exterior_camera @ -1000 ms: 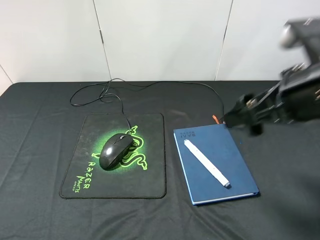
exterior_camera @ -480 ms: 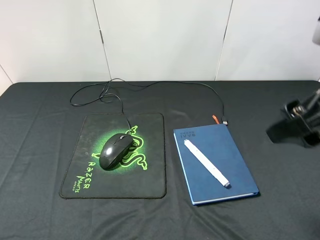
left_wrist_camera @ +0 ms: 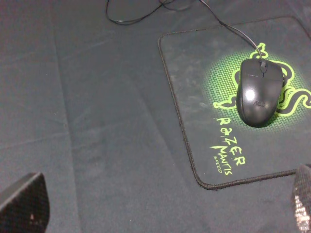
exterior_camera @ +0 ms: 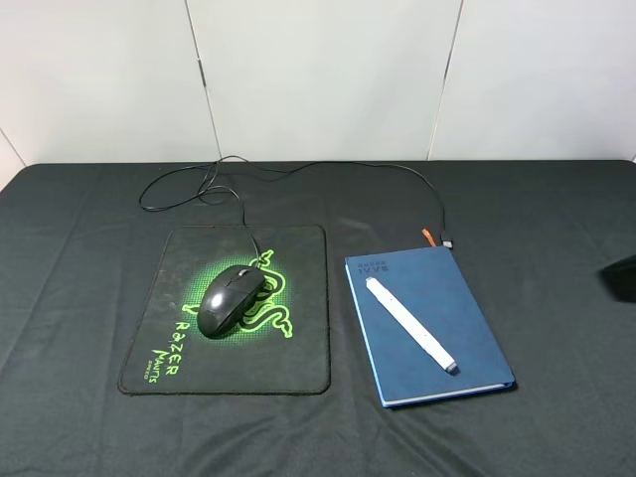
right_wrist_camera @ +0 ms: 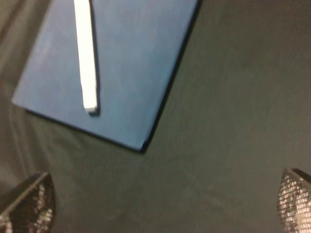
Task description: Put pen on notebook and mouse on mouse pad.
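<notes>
The black mouse [exterior_camera: 232, 300] rests on the black mouse pad [exterior_camera: 298, 363], over its green logo. To the right, the white pen [exterior_camera: 410, 323] lies diagonally on the blue notebook [exterior_camera: 467, 338]. In the left wrist view my left gripper [left_wrist_camera: 160, 206] hangs open and empty above the cloth, apart from the mouse [left_wrist_camera: 259, 92] and mouse pad [left_wrist_camera: 194, 107]. The right wrist view has my right gripper [right_wrist_camera: 163, 199] open and empty, off the corner of the notebook [right_wrist_camera: 136, 63], where the pen [right_wrist_camera: 86, 53] lies. Only a dark sliver of the right arm [exterior_camera: 624, 278] shows in the exterior view.
Everything sits on a black cloth-covered table [exterior_camera: 79, 258] backed by a white panelled wall. The mouse cable [exterior_camera: 189, 189] loops behind the pad and runs right to a plug [exterior_camera: 448, 241] beside the notebook's orange ribbon [exterior_camera: 428, 237].
My right arm has drawn back to the right, almost out of the exterior view. The pen, notebook, mouse and mouse pad have not moved.
</notes>
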You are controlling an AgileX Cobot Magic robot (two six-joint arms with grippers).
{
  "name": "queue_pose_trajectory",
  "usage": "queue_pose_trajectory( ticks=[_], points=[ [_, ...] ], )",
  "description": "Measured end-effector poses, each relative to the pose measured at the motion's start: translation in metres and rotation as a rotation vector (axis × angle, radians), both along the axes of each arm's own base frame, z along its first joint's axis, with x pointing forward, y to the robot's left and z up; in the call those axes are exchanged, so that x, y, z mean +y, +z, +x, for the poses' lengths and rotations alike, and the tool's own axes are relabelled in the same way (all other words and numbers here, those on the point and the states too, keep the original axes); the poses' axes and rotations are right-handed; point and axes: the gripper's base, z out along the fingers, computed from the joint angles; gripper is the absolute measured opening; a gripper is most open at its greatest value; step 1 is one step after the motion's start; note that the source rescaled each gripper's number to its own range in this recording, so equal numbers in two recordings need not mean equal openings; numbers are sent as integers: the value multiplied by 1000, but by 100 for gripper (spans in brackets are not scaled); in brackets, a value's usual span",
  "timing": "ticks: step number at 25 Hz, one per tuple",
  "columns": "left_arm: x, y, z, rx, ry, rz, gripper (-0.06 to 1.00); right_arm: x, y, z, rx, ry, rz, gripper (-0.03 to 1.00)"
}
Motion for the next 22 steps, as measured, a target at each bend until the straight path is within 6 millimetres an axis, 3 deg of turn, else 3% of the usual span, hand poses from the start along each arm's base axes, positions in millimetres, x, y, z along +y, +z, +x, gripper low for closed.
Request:
queue_pose_trajectory(
  ticks=[8, 15, 18, 22],
  points=[
    [0, 0, 0, 0, 0, 0, 100, -39, 21, -60, -268, 18, 158, 100],
    [0, 0, 0, 0, 0, 0, 100, -52, 23, -82, -356, 19, 224, 100],
    [0, 0, 0, 0, 0, 0, 100, -53, 17, -85, -358, -18, 227, 100],
    [0, 0, 0, 0, 0, 0, 100, -50, -11, -87, -306, -99, 214, 100]
  ],
)
